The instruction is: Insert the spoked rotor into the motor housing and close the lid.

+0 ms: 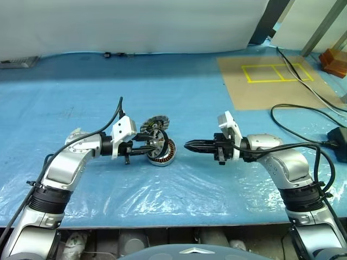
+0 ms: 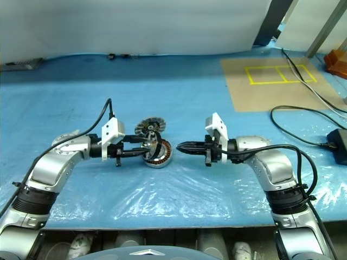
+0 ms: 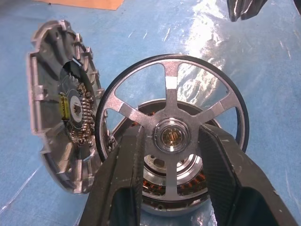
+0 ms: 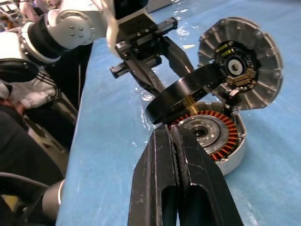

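My left gripper (image 1: 154,145) is shut on the spoked rotor (image 3: 170,94), its fingers clamping the hub. It holds the black-rimmed wheel tilted just over the motor housing (image 1: 166,156). The housing (image 4: 214,136) is a grey cup with copper windings, resting on the blue sheet. The finned lid (image 1: 154,123) stands on edge right behind the housing, its circuit side (image 3: 70,110) facing the rotor. To the right of the housing, a short gap away, my right gripper (image 1: 188,145) points at it, shut and empty (image 4: 171,136).
Crinkled clear plastic over blue sheet (image 1: 179,189) covers the table. A brown board with yellow tape squares (image 1: 271,76) lies at the back right. Black cables (image 1: 303,116) and a black adapter (image 1: 339,142) sit far right. A person (image 4: 19,89) is beside the table.
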{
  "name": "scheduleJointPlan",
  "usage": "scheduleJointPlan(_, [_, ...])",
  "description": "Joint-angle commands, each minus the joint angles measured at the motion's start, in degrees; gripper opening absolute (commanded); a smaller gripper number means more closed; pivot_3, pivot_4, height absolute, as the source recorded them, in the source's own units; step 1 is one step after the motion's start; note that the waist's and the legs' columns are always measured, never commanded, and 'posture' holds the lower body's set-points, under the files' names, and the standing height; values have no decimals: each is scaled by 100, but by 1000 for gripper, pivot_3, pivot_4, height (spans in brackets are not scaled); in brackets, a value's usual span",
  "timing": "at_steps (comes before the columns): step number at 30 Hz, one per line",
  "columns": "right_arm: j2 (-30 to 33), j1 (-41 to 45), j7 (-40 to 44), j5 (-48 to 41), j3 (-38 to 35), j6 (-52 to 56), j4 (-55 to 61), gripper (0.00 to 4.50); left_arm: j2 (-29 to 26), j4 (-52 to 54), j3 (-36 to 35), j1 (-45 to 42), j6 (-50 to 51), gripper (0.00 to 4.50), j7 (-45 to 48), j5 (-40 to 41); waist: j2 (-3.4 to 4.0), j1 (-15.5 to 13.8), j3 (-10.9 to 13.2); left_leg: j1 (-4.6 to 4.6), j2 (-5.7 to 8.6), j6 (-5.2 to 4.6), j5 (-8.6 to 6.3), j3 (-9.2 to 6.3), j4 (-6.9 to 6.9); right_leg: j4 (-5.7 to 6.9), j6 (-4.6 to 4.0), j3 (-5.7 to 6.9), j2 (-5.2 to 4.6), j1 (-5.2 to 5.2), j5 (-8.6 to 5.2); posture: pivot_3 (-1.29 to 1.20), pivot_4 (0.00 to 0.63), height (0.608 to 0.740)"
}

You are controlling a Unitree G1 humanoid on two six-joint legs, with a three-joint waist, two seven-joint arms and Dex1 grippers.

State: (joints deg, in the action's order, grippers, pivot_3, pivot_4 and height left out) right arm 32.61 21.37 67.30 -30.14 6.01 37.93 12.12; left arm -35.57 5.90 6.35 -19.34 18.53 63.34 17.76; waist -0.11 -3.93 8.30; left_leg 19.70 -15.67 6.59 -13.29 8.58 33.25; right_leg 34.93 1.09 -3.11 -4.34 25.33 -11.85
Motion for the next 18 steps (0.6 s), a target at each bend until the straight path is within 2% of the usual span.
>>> scheduleJointPlan(1, [116, 95, 209, -25, 178, -136, 92, 0, 42, -68, 49, -39, -217, 1710, -56, -99, 0, -2, 0, 0, 0, 0, 0, 0, 0, 0, 2, 0, 0, 0, 1, 0, 150, 740])
scheduleJointPlan(10, [166, 149, 139, 114, 368, -257, -2, 0, 90, -18, 126, 89, -344, 1710, -152, -236, -1, -3, 0, 0, 0, 0, 0, 0, 5, 1, 5, 0, -1, -3, 3, 0, 150, 740])
scheduleJointPlan(18, [120, 234, -112, 286, 386, -277, -146, 0, -92, 19, 227, 116, -123, 1710, -116, -355, -1, -3, -1, -3, 0, 0, 0, 0, 5, 2, 0, 0, 0, -5, 0, 0, 150, 740])
